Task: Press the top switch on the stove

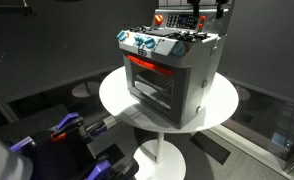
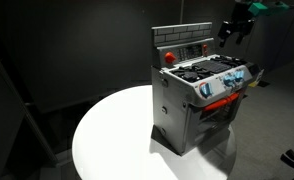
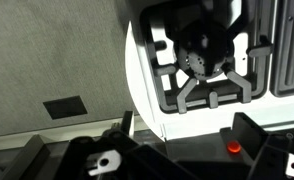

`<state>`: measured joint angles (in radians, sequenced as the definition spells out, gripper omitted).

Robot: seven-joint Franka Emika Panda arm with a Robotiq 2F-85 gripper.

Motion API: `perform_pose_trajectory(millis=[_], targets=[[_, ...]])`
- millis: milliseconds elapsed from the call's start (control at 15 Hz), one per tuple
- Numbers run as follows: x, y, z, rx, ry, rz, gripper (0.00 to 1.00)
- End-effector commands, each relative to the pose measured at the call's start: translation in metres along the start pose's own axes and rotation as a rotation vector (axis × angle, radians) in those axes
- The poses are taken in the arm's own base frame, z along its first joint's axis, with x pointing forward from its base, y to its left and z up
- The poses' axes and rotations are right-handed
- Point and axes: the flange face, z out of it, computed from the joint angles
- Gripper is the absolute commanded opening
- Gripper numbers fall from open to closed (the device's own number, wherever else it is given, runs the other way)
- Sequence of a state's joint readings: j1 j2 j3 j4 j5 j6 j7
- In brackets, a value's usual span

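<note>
Wrist view: stove (image 3: pixel 202 70) top from above. Both exterior views alone show it upright on table (image 1: pixel 117 95), door facing outward; gripper (image 2: pixel 235 30) near back panel, jaws open.

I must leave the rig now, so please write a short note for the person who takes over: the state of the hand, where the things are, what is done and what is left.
Hand: in the air above the far side of the stove, touching nothing. It is open.
Stove: upright on the round white table.
Red switch: on the raised back panel, apart from the hand.
Done: no press yet.
Left: bring the hand to the red switch and press it.
</note>
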<state>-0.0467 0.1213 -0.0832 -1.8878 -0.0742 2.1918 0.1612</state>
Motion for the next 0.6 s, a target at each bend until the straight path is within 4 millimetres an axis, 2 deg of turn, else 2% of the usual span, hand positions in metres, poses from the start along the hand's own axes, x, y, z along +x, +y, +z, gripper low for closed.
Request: perform_pose_trajectory(millis=[0, 333, 533], targets=[[-0.033, 0.017, -0.017, -0.018, -0.051, -0.055, 1.0], [-0.068, 0.034, -0.031, -0.052, -0.14, -0.112, 1.0], [-0.079, 0.039, -0.033, -0.072, -0.17, -0.128, 1.0]])
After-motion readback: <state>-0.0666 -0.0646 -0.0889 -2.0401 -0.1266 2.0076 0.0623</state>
